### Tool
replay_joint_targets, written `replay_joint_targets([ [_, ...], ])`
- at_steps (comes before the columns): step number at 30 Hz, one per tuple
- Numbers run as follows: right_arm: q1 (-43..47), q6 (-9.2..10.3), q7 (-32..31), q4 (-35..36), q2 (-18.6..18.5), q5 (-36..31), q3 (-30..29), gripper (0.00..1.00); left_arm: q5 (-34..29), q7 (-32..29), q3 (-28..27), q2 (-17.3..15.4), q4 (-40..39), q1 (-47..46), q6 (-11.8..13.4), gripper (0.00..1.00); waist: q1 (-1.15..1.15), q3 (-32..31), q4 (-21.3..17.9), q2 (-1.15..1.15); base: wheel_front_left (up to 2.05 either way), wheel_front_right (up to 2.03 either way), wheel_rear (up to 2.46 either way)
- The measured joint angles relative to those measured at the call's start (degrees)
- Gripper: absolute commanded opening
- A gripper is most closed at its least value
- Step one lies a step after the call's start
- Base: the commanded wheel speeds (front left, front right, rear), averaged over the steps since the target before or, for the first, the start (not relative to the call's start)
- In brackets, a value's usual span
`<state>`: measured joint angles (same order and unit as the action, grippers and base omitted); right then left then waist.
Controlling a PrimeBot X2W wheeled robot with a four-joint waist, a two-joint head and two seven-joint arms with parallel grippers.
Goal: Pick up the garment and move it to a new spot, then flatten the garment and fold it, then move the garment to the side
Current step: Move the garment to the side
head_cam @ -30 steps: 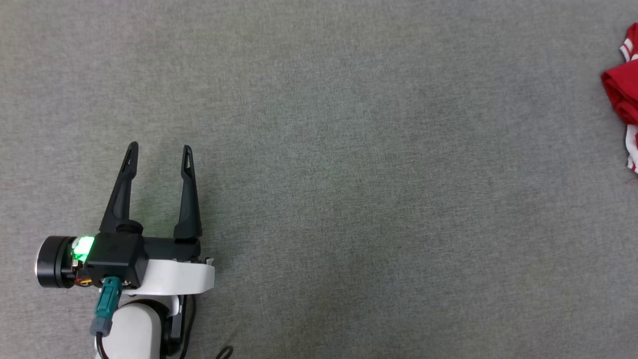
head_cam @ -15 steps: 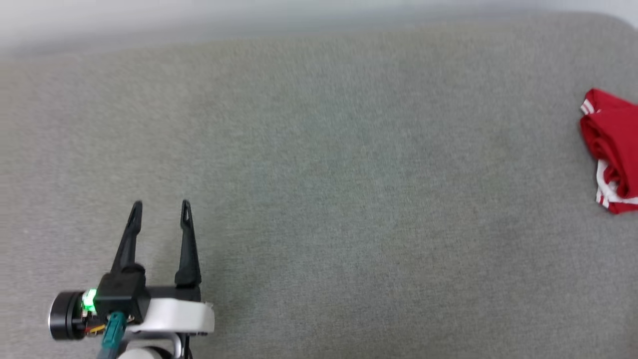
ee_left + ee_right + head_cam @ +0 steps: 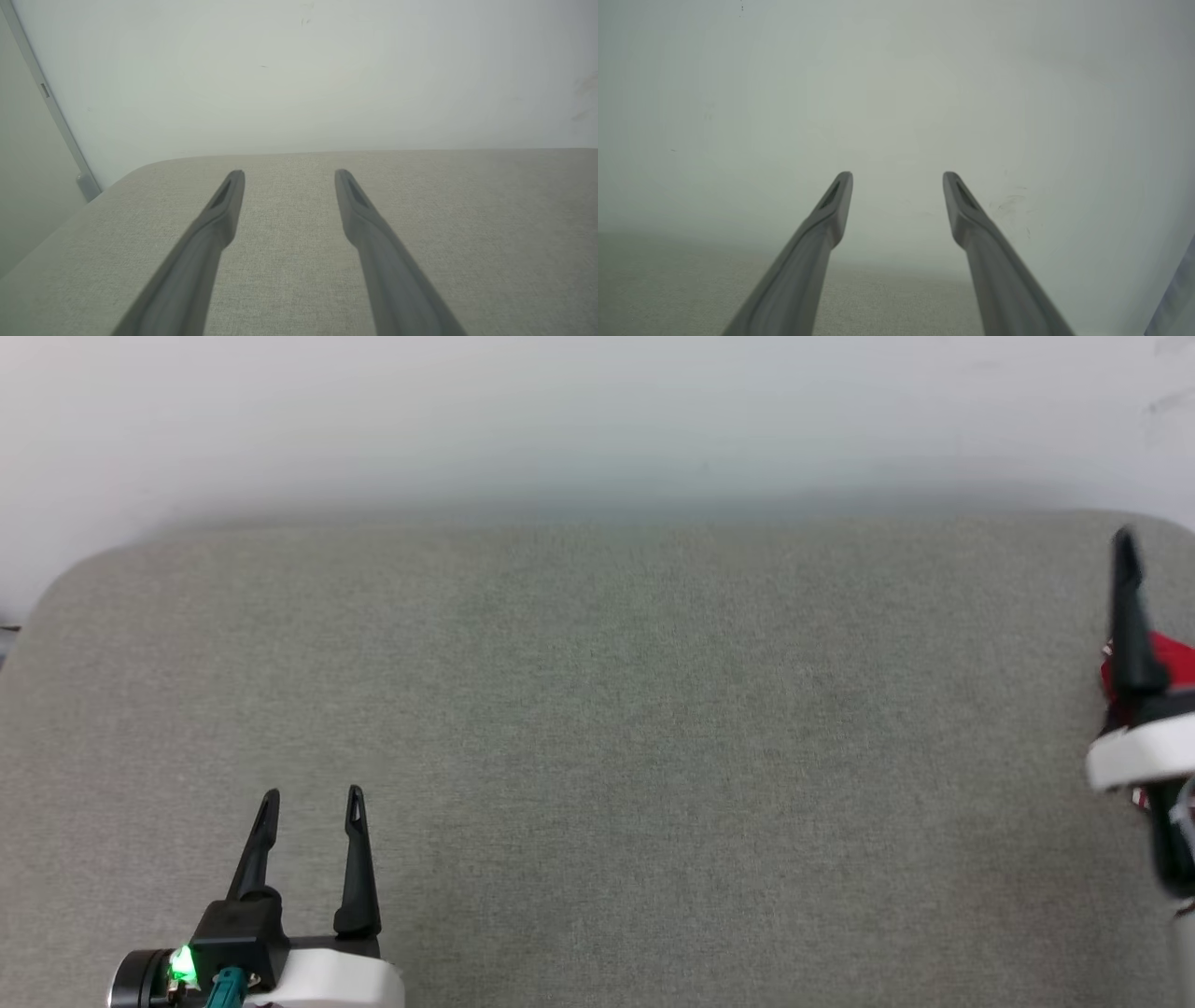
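The garment (image 3: 1174, 658) shows as a small red patch at the far right edge of the grey table (image 3: 597, 728); most of it is hidden. In front of it rises one dark finger (image 3: 1128, 616) of my right arm, whose white wrist covers the cloth. The right wrist view shows my right gripper (image 3: 896, 179) open, with nothing between its fingers, pointing over the table's far edge at the wall. Near the table's front left, my left gripper (image 3: 312, 796) is open and holds nothing. In the left wrist view, that gripper (image 3: 289, 175) points across bare table.
A pale wall (image 3: 597, 420) stands just behind the table's far edge. The table's rounded back-left corner (image 3: 140, 168) has a grey upright rail (image 3: 51, 116) beside it. Bare grey surface stretches between the two grippers.
The head camera has tilted up, so the table slid down the picture and the wall came into sight. My right arm has come into view at the right edge, in front of the garment.
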<state>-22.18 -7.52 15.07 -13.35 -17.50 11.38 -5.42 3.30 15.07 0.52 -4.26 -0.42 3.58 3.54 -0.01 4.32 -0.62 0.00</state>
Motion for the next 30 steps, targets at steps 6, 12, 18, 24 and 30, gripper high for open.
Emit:
replay_joint_targets([
  [6, 9.88, 0.00, 0.01, 4.75, 5.35, -0.89, 1.68, 1.00, 0.07, 0.00, -0.48, 0.20, 0.65, 1.93, -0.18, 1.00, 0.00, -3.10, 0.65, 0.00, 0.00, 0.00, 0.00],
  [12, 17.28, 0.00, 0.01, 5.75, 7.83, -0.21, 2.26, 1.00, 0.05, 0.00, -0.10, 0.53, 1.32, 2.64, -0.19, 1.00, 0.00, -4.29, 1.00, 0.00, 0.00, 0.00, 0.00],
  [18, 23.35, 0.01, 0.01, 7.61, 10.55, -0.16, 1.68, 1.00, 0.43, 0.00, 0.27, 0.76, 1.81, 3.07, -0.57, 1.00, 0.00, -5.26, 1.22, 0.00, 0.00, 0.00, 0.00],
  [24, 27.41, 0.01, 0.01, 9.72, 12.10, -0.26, 0.36, 1.00, 0.60, 0.00, 0.41, 0.86, 1.88, 3.71, -1.08, 1.00, 0.01, -6.08, 1.39, 0.00, 0.00, 0.00, 0.00],
  [30, 29.74, 0.01, 0.01, 11.29, 12.92, -0.79, 0.21, 1.00, 0.94, 0.00, 0.42, 0.96, 1.87, 4.39, -1.89, 1.00, 0.01, -6.44, 1.38, 0.00, 0.00, 0.00, 0.00],
])
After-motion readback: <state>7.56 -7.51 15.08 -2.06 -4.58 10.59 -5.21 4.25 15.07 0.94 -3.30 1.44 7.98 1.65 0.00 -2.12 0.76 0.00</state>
